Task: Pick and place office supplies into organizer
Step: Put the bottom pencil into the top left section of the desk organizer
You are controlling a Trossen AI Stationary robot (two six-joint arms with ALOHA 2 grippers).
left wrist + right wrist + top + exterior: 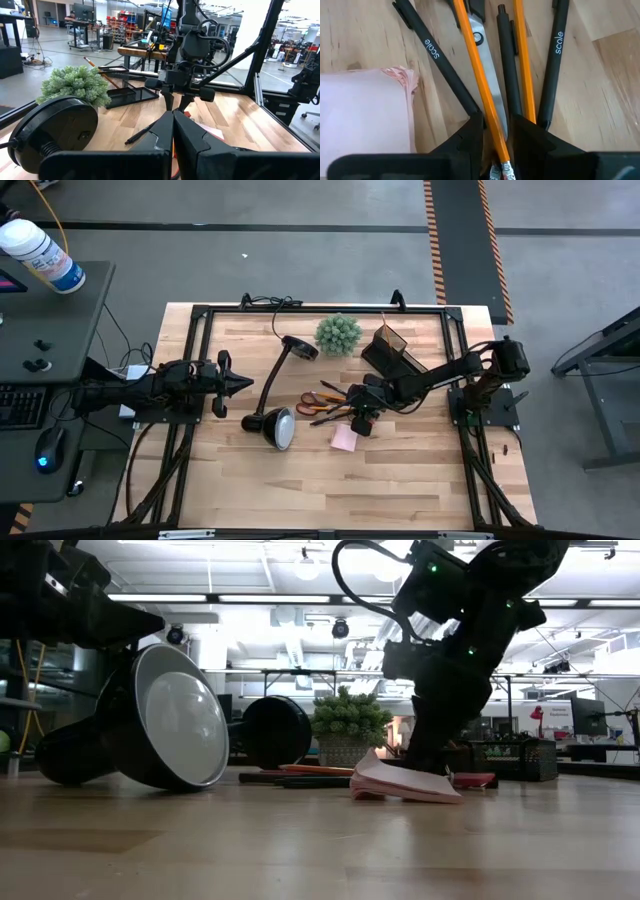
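Observation:
My right gripper (pixel 360 418) (pixel 498 127) points down over a fan of supplies on the table: two orange pencils (pixel 479 75), three black pens (pixel 440 70) and red-handled scissors (pixel 315 401). Its open fingers stand on either side of one orange pencil, near its eraser end (pixel 502 167), and of the scissors' blade (pixel 492 85). The pink sticky-note pad (pixel 344 440) (pixel 365 115) lies flat beside them. The dark organizer (pixel 392 348) sits behind, with a pencil leaning in it. My left gripper (pixel 238 384) (pixel 173 122) is shut, empty and waits left of the lamp. The binder clip is not visible.
A black gooseneck lamp lies tipped over, its round base (pixel 300 347) near the far edge and its head (pixel 276 428) (pixel 165 720) on the table left of the supplies. A green plant (pixel 338 333) stands by the organizer. Bare wood lies toward the near edge.

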